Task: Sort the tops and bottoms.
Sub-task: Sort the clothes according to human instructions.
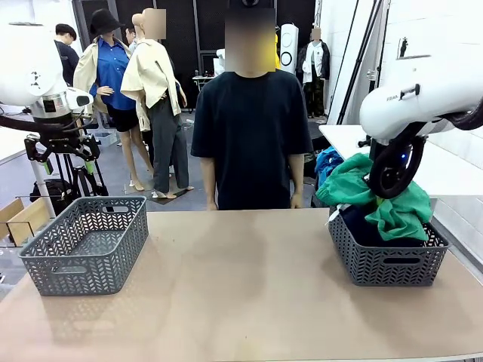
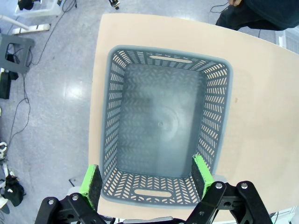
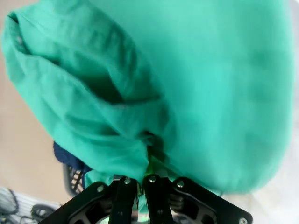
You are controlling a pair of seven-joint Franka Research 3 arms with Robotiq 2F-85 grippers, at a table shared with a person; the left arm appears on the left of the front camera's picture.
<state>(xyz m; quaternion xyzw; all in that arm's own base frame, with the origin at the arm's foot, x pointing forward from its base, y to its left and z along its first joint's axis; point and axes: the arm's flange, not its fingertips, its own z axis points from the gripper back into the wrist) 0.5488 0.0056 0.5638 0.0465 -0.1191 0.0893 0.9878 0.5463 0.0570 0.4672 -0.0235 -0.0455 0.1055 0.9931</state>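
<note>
A bright green garment (image 1: 396,215) is heaped on top of the right grey basket (image 1: 389,264), with a dark navy garment (image 1: 362,226) under it. My right arm (image 1: 392,170) hangs over this pile, and its wrist hides the fingers from the front. In the right wrist view my right gripper (image 3: 148,169) is shut on a fold of the green garment (image 3: 187,84); navy cloth (image 3: 65,156) peeks out below. My left gripper (image 2: 146,179) is open, its green pads (image 2: 91,179) spread above the empty left basket (image 2: 163,60). From the front, the left gripper (image 1: 66,162) hovers over that basket.
A person in a black T-shirt (image 1: 249,128) stands at the table's far edge, arms down. Blue cloth (image 1: 326,162) lies behind the right basket. Bare tan tabletop (image 1: 241,279) spreads between the two baskets. A white table (image 1: 347,139) stands at the back right.
</note>
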